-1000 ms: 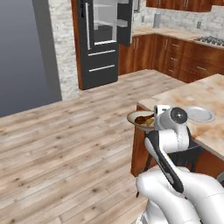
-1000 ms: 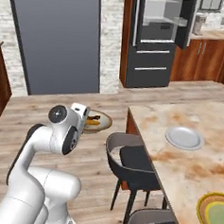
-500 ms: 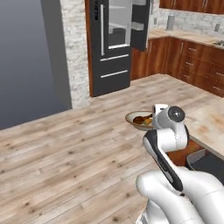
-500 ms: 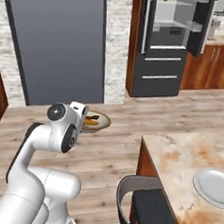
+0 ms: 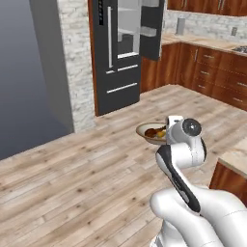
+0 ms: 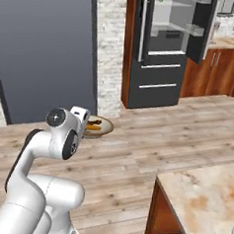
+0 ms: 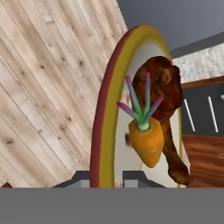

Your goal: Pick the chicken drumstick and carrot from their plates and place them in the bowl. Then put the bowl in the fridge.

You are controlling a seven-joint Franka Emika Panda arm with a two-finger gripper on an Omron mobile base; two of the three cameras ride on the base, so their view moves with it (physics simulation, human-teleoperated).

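Rolling closer, the base has brought the open fridge (image 5: 126, 50) nearer ahead of the hand (image 7: 106, 177), which is clenched on the bowl (image 7: 99, 127) rim with drumstick (image 7: 162, 98) and carrot (image 7: 147, 142) already inside, leaving only shelving it.

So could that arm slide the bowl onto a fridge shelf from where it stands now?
Probably not yet. The gripper is shut on the bowl, and the fridge has a door open with bare floor before it, but it looks too far across the room.
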